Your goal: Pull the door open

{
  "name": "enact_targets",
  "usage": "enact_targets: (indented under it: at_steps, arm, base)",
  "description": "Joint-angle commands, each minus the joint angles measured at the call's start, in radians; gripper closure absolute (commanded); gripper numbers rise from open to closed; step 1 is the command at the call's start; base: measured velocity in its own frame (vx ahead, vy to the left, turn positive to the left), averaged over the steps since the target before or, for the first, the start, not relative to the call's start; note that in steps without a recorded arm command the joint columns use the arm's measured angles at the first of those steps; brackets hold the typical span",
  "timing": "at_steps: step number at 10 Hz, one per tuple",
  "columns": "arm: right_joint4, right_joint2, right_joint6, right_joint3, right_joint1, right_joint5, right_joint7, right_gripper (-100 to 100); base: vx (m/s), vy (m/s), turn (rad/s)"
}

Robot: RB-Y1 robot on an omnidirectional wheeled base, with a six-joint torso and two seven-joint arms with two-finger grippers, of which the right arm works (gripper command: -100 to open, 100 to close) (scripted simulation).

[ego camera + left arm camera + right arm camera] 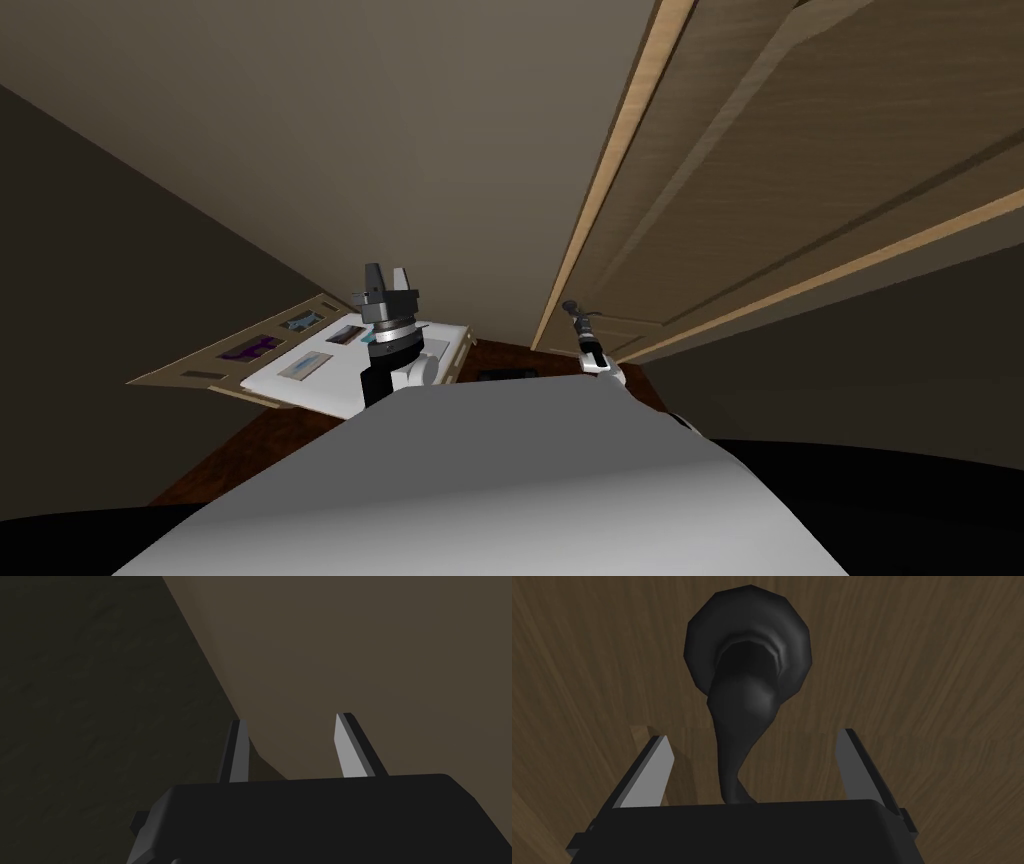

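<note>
Handle (744,696) tip hidden behind right pincer (752,735) body; fingers flank it, apart.

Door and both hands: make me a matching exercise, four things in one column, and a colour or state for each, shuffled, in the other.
1. door handle
2. door
3. right hand
4. left hand

A. brown wood grain
B. open, away from the door
C. dark curved lever
D. open, fingers either side of the lever

Pairs: 1-C, 2-A, 3-D, 4-B.
</note>
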Motion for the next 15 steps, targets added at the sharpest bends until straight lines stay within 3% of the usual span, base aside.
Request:
enact_targets:
  at_steps: [1, 2, 3, 8, 15]
  arm:
    - [0.02, -0.023, -0.013, -0.011, 0.003, -0.009, -0.017, -100]
    - [0.029, -0.016, -0.015, -0.006, -0.006, -0.005, -0.01, -100]
    - [0.029, -0.016, -0.015, -0.006, -0.006, -0.005, -0.01, 100]
    - [0.029, -0.016, -0.015, -0.006, -0.006, -0.005, -0.01, 100]
    - [0.008, -0.071, -0.072, 0.057, 0.046, 0.022, -0.094, 100]
  base:
    - [0.202, -0.018, 0.093]
    - [0.091, -0.017, 0.018]
    - [-0.011, 0.003, -0.013]
    - [-0.018, 0.002, 0.0]
    - [-0.182, -0.048, 0.11]
